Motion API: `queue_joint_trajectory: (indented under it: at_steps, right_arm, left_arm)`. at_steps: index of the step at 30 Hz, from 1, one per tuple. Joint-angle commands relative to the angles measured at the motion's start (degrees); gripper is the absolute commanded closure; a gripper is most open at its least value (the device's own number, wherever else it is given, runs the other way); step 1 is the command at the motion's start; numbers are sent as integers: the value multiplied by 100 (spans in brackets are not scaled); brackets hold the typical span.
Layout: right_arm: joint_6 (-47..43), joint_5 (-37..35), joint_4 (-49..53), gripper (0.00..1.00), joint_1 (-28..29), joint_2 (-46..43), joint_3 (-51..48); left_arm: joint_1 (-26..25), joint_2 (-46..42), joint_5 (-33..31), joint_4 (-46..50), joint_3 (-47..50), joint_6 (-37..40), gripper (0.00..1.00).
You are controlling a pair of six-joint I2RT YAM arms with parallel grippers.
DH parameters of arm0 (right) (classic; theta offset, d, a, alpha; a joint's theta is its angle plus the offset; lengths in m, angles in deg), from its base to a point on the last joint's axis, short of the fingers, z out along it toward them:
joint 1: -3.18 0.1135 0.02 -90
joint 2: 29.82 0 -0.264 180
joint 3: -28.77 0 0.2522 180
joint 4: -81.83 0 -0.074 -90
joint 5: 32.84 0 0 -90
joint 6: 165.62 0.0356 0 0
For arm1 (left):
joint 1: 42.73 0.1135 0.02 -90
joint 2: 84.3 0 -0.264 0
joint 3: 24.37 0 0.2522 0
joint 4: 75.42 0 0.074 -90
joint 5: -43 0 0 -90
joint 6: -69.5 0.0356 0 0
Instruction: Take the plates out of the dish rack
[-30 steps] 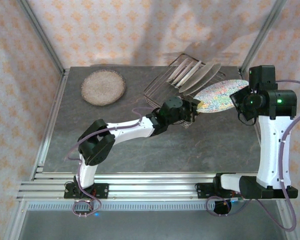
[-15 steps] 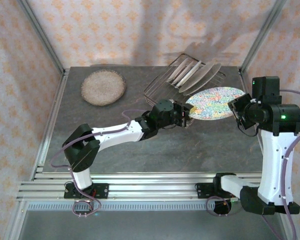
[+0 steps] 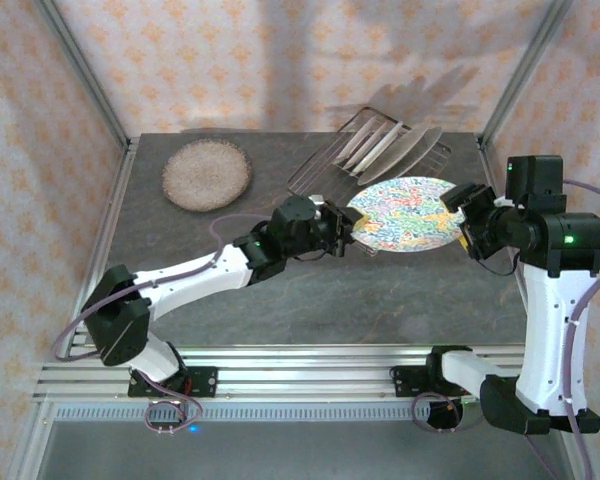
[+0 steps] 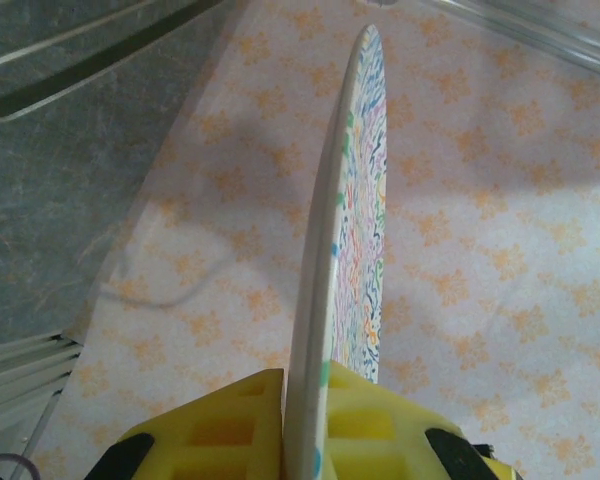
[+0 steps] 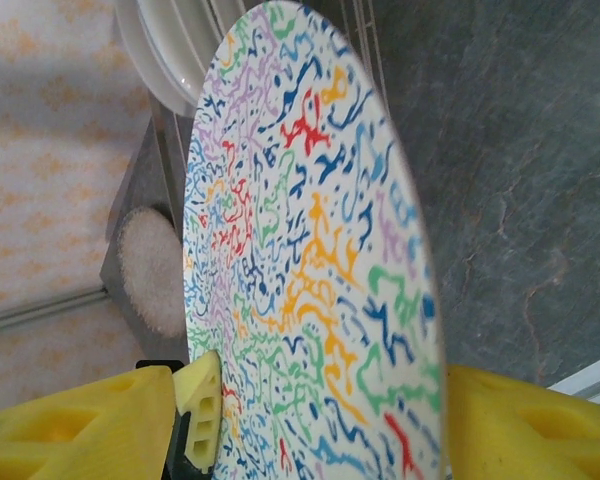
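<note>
Multicolour plate (image 3: pixel 405 212) hangs tilted over the counter (image 3: pixel 380 300), between the two arms. The left fingers (image 4: pixel 215 430) clamp its rim. The right fingers (image 5: pixel 70 430), closed a second ago, now stand spread at the opposite rim, so the handover looks complete. Farther back, a speckled plate (image 3: pixel 207 174) lies unloaded and more plates (image 3: pixel 385 150) wait in the dish rack (image 3: pixel 315 178).
</note>
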Motion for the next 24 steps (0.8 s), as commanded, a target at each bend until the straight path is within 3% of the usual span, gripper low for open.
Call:
queue_joint_trajectory:
  at_steps: [1,12,19,24]
  right_arm:
    - [-249,406,-263,30,-10,82,97]
    - [-311,1654,-1383,26,89,332,-213]
    - [-367,1959,-2054,24,728,759,-110]
    - [-293,1791,-2680,24,1326,954,-148]
  left_arm:
    - [219,-632,150,75,205,457,100]
    - [1203,-1862,170,542,779,1218,100]
    - [1959,-2413,193,762,1094,1510,100]
    - [2687,-2657,320,860,1255,1717,100]
